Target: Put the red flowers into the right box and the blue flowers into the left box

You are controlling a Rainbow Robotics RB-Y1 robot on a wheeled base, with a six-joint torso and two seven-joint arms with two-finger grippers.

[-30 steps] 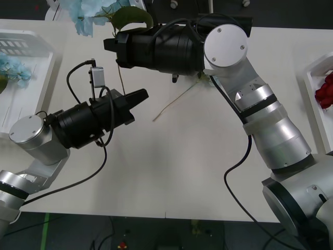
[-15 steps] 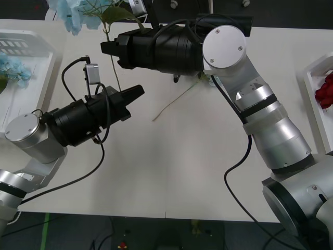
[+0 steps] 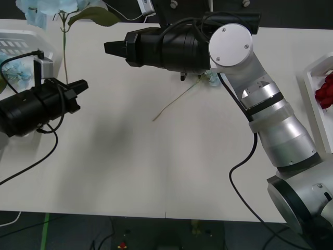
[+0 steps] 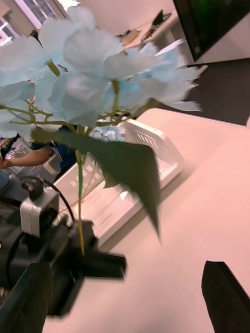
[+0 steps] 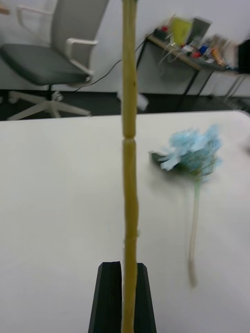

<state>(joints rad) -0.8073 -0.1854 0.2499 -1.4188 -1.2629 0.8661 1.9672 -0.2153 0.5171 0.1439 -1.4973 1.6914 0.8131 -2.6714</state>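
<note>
White tabletop spans the front view, with dark floor past its far edge and a strip of green tape on the floor below its near edge. At the table's left end sits the left box, its slotted rim showing, with a pale blue cluster lying in it. At the right end the right box holds a red flower. The left gripper hangs above the table near the left box, its black fingers closed on the thin stem of a blue flower that stands upright, bloom and leaf at the far edge. The right gripper reaches leftward over the table's middle, free of the stem. Another blue flower lies on the table under the right arm, its stem trailing toward the near side. From the right wrist, the held bloom and its dark leaf fill the foreground against a bright room with windows; the right gripper's own fingers sit well apart with nothing between them, and the left gripper pinches the stem beyond. From the left wrist, the black fingers clamp the yellow-green stem, the lying blue flower rests on the table beyond, and an office chair and a cluttered desk stand in the room behind.
</note>
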